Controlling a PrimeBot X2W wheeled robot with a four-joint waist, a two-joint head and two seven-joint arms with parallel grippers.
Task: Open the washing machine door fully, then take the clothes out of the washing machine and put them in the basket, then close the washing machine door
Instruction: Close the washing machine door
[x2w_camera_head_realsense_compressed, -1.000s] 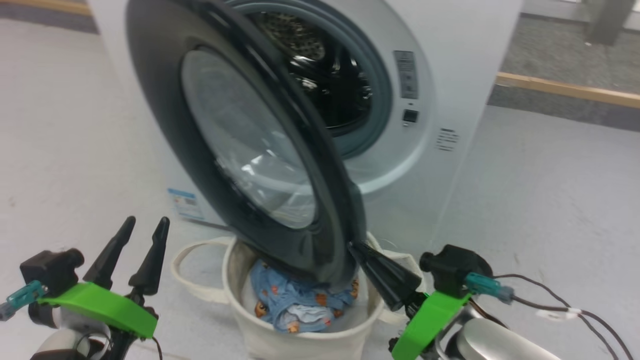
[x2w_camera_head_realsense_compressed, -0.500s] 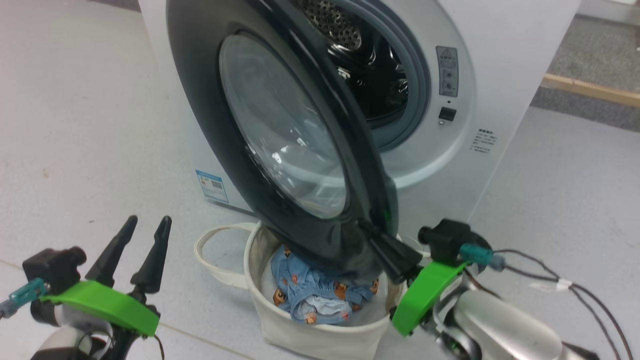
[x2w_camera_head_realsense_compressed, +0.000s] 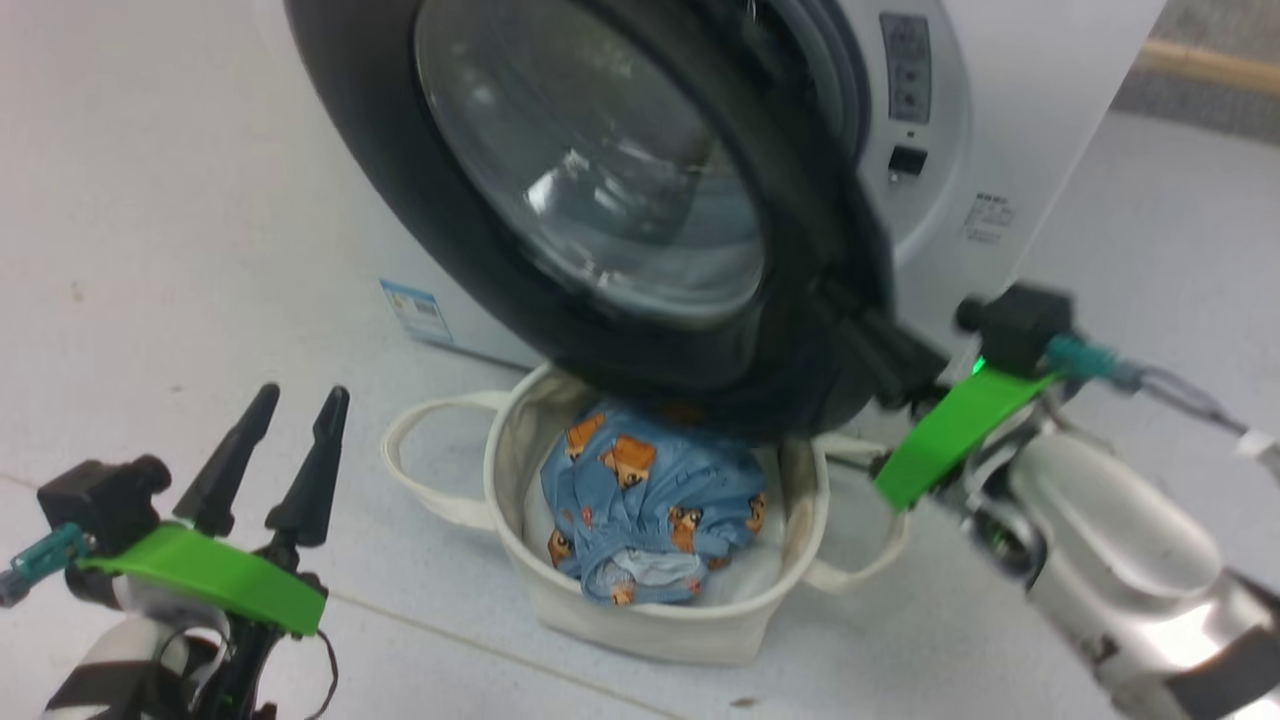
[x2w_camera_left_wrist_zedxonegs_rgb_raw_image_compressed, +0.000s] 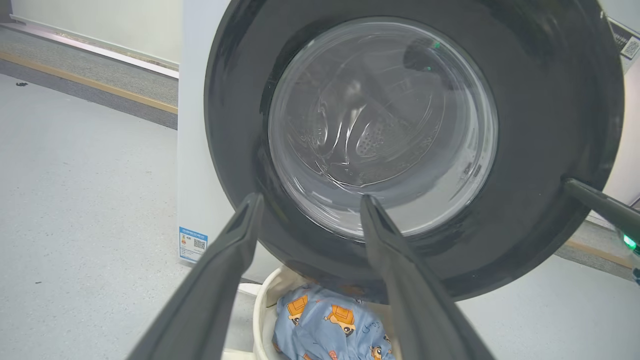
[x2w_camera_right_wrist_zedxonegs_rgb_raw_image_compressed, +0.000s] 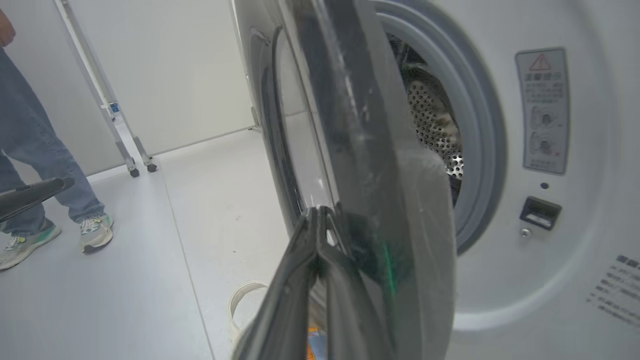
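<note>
As the door swings: the washing machine door (x2w_camera_head_realsense_compressed: 590, 190) stands closer to the washing machine (x2w_camera_head_realsense_compressed: 1040, 100) than a second ago, though my head camera has shifted too.
Right gripper (x2w_camera_right_wrist_zedxonegs_rgb_raw_image_compressed: 319, 220): fingers pressed together, tips against the door's black rim, riding along with it.
Left gripper (x2w_camera_head_realsense_compressed: 300, 400): fingers spread, holding nothing, at near left.
Clothes (x2w_camera_head_realsense_compressed: 645, 500): bundled in the basket (x2w_camera_head_realsense_compressed: 640, 625), just below the door.
Meaning: I judge only the closing remains; a gap still shows the drum (x2w_camera_right_wrist_zedxonegs_rgb_raw_image_compressed: 435, 125).
Hard to see: the right fingertips blur into the rim, and the door covers the basket's far edge.
</note>
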